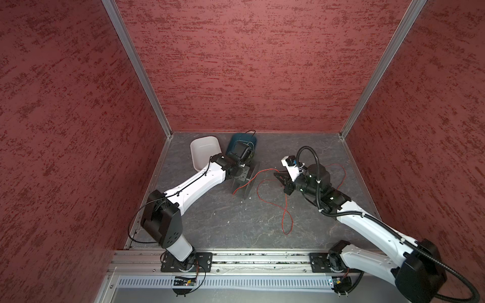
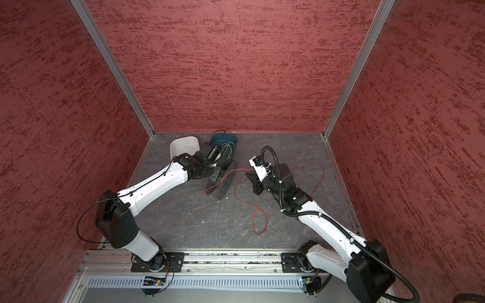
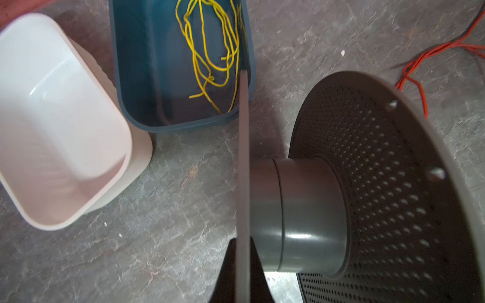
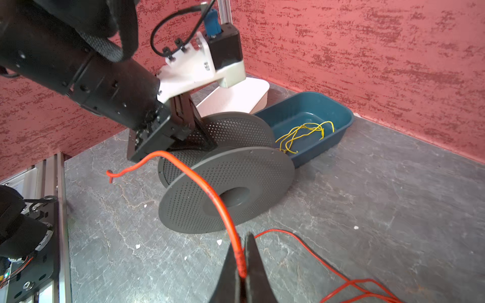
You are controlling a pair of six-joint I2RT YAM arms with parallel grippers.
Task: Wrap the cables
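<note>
A dark grey perforated spool (image 1: 246, 185) (image 2: 223, 183) (image 4: 228, 194) stands tilted on the floor between the arms. My left gripper (image 3: 242, 241) (image 1: 242, 176) is shut on the thin edge of one of its flanges; the bare hub (image 3: 301, 215) shows beside it. The red cable (image 1: 262, 200) (image 2: 237, 194) (image 4: 199, 181) runs from my right gripper (image 4: 242, 244) (image 1: 276, 173), which is shut on it, up over the spool. Its free end (image 4: 111, 174) hangs past the flanges. The remaining length lies in loose loops on the floor (image 1: 287, 217).
A white bin (image 1: 203, 152) (image 3: 60, 126) and a blue bin (image 1: 233, 141) (image 3: 136, 65) holding yellow wires (image 3: 210, 52) sit at the back, just behind the spool. Red walls close in three sides. An aluminium rail (image 1: 262, 258) runs along the front.
</note>
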